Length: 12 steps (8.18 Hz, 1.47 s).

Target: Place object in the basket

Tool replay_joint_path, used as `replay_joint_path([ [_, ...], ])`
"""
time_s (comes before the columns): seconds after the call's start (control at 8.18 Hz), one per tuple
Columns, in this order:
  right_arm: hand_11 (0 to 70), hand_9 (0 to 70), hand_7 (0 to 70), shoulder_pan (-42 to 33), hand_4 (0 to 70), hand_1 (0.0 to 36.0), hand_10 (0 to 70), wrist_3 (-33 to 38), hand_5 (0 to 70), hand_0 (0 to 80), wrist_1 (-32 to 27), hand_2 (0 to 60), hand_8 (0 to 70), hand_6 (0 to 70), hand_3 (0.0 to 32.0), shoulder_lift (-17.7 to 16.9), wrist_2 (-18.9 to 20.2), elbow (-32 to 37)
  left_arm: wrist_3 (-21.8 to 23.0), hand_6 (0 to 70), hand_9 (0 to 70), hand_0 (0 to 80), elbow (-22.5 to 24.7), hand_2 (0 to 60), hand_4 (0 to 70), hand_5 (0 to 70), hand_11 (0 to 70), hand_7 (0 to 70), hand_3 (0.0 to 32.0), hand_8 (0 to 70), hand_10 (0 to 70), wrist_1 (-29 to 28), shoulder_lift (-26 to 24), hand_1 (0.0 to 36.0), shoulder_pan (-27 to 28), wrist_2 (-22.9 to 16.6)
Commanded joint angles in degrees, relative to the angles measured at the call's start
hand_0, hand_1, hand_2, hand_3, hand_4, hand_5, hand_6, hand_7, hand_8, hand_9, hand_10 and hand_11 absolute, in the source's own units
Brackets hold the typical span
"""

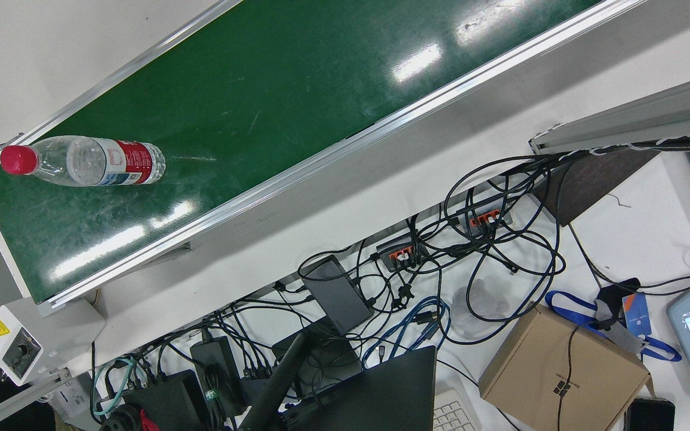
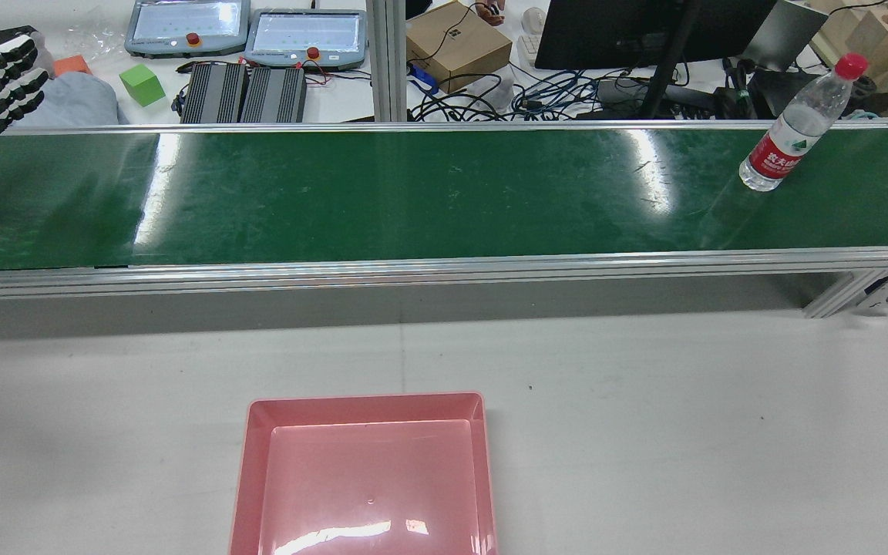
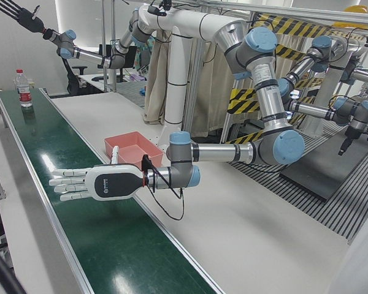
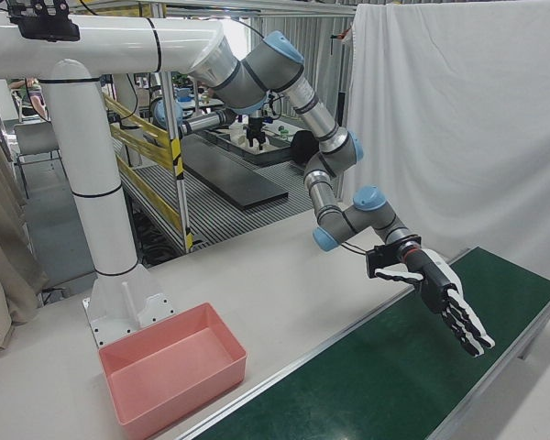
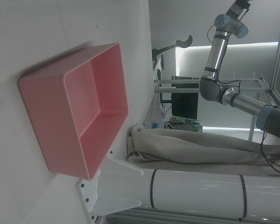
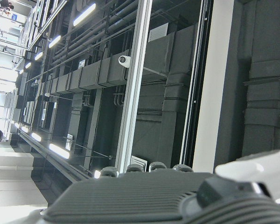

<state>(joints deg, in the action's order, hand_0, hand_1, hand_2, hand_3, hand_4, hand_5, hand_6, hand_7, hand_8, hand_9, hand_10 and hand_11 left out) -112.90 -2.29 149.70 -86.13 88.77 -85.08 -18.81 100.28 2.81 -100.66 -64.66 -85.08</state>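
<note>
Green conveyor belt [image 2: 413,193] crossing a white surface [image 2: 644,432]. Water bottle [image 2: 795,127] upright at the belt's far right end. Pink basket [image 2: 367,470] empty, near side. Left hand [image 3: 89,182] spread, empty, apparently waiting over the belt; right hand [image 3: 19,15] raised, fingers apart.

**Left hand [image 3: 89,184] low and open, right hand [image 3: 21,17] raised high**

We see the left arm [image 3: 233,153] bent at the elbow, its forearm reaching out level. The hand at its end is held on edge, fingers straight and slightly apart, holding nothing. The right arm [image 3: 92,52] stretches far up and outward. Its hand sits well above the other, fingers splayed wide and empty.
</note>
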Motion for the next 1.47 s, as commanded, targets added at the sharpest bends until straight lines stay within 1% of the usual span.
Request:
replay_joint_path([
  [0.0, 0.0, 0.0, 0.0, 0.05, 0.0, 0.0, 0.0, 0.00, 0.0, 0.0, -0.02, 0.0, 0.0, 0.0, 0.0, 0.00, 0.00, 0.00, 0.00, 0.4, 3.8, 49.6, 0.00, 0.0, 3.4, 9.6, 3.6, 0.0, 2.2, 5.1, 2.0, 0.00, 0.03, 0.0, 0.06, 0.00],
  [0.24, 0.0, 0.0, 0.0, -0.04, 0.0, 0.0, 0.0, 0.00, 0.0, 0.0, -0.02, 0.0, 0.0, 0.0, 0.0, 0.00, 0.00, 0.00, 0.00, 0.4, 3.9, 49.8, 0.09, 0.0, 4.0, 9.5, 3.1, 0.0, 1.6, 5.2, 1.7, 0.00, 0.03, 0.0, -0.03, 0.00],
  [0.61, 0.0, 0.0, 0.0, -0.04, 0.0, 0.0, 0.0, 0.00, 0.0, 0.0, -0.02, 0.0, 0.0, 0.0, 0.0, 0.00, 0.00, 0.00, 0.18, 0.3, 3.9, 49.8, 0.27, 0.0, 4.1, 9.8, 3.3, 0.0, 2.0, 5.2, 1.8, 0.00, -0.06, 0.0, -0.03, 0.00],
  [0.86, 0.0, 0.0, 0.0, 0.05, 0.0, 0.0, 0.0, 0.00, 0.0, 0.0, -0.02, 0.0, 0.0, 0.0, 0.0, 0.00, 0.00, 0.00, 0.09, 0.0, 2.4, 49.3, 0.18, 0.0, 0.4, 9.2, 1.4, 0.0, 3.4, 3.0, 0.4, 0.00, 0.02, 0.0, 0.06, 0.00],
  [1.35, 0.0, 0.0, 0.0, 0.05, 0.0, 0.0, 0.0, 0.00, 0.0, 0.0, -0.02, 0.0, 0.0, 0.0, 0.0, 0.00, 0.00, 0.00, 0.09, 0.0, 2.6, 49.5, 0.27, 0.0, 0.5, 9.3, 1.5, 0.0, 3.0, 3.2, 0.4, 0.00, 0.03, 0.0, -0.03, 0.00],
])
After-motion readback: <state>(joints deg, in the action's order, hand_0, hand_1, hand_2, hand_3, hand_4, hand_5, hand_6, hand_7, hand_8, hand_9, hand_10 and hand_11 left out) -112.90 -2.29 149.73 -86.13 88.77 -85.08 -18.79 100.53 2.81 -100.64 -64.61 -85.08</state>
